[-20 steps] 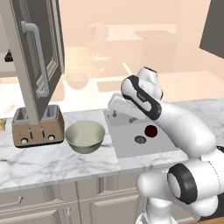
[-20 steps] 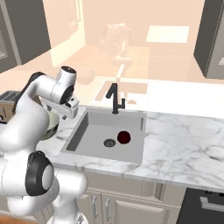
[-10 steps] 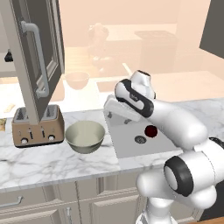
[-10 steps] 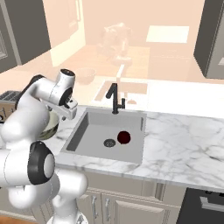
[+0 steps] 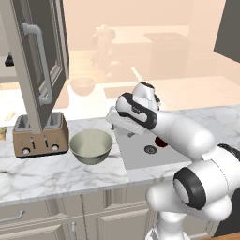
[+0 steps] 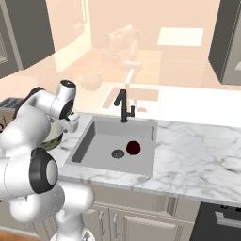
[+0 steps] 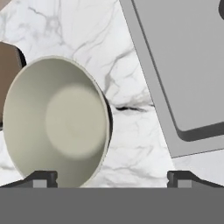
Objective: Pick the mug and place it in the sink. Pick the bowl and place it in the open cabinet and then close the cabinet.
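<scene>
Now, taking the left base view from left to right: the toaster (image 5: 38, 136) stands at the counter's (image 5: 56, 176) 9 o'clock side, under the swung-open door of the cabinet (image 5: 41, 61). Just beside it to the right sits the bowl (image 5: 91, 146), upright and apart from the toaster. Next comes the sink (image 5: 140, 157), with a dark red mug (image 5: 161, 142) lying in the basin near the drain, so the first half of the task looks done.

The gripper (image 7: 111, 177) hangs above the strip of counter between bowl and sink. In the hand view its two tips stand wide apart with nothing between them, so it is released. There the bowl fills the 9 o'clock half, and its rim crosses just inside the left tip.

To do the pick well, I judge the hand should shift toward the bowl until one fingertip is inside the rim and the other outside. It should then come down straight and pinch the wall, not the curved bottom. A thin, sloped wall may slip, so the lift wants to be slow and level on its way up to the cabinet shelf.

No brand, label or writing can be read anywhere.
</scene>
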You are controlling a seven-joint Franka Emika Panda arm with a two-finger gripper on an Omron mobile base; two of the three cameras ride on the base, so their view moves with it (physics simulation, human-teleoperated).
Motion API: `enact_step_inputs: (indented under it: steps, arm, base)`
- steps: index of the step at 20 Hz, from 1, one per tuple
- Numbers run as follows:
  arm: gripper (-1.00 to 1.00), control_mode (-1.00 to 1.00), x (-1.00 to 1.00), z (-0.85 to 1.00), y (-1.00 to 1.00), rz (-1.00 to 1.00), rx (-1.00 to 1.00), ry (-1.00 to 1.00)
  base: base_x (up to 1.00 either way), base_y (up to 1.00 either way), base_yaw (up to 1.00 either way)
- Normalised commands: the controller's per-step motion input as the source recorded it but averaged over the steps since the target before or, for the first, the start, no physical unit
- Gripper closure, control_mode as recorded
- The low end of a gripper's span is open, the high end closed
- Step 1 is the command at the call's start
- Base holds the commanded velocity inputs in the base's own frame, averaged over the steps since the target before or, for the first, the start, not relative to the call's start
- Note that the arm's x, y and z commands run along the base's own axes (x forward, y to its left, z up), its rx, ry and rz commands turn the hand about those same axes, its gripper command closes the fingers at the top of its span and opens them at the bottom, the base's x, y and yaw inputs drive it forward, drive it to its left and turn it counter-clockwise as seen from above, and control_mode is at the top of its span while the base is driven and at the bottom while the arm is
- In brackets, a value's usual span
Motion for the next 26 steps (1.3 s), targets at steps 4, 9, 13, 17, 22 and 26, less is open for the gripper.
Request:
enact_step_inputs:
  steps: [4,9,13,17,22,26]
  arm:
    - [-1.0,-1.0,0.23,-0.21,0.01,-0.07,0.0,0.0]
    - [-1.0,-1.0,0.21,-0.22,0.04,-0.07,0.0,0.0]
    - [-1.0,-1.0,0.12,-0.12,0.07,-0.06,0.0,0.0]
    - [-1.0,-1.0,0.08,-0.16,0.15,-0.06,0.0,0.0]
    - [-1.0,-1.0,0.1,-0.22,0.09,-0.04,0.0,0.0]
    - [-1.0,-1.0,0.06,-0.29,0.0,-0.01,0.0,0.0]
  base:
    - [0.0,0.0,0.0]
    - [0.0,0.0,0.0]
    - [0.0,0.0,0.0]
    - [0.0,0.0,0.0]
    - [0.0,0.0,0.0]
    - [0.0,0.0,0.0]
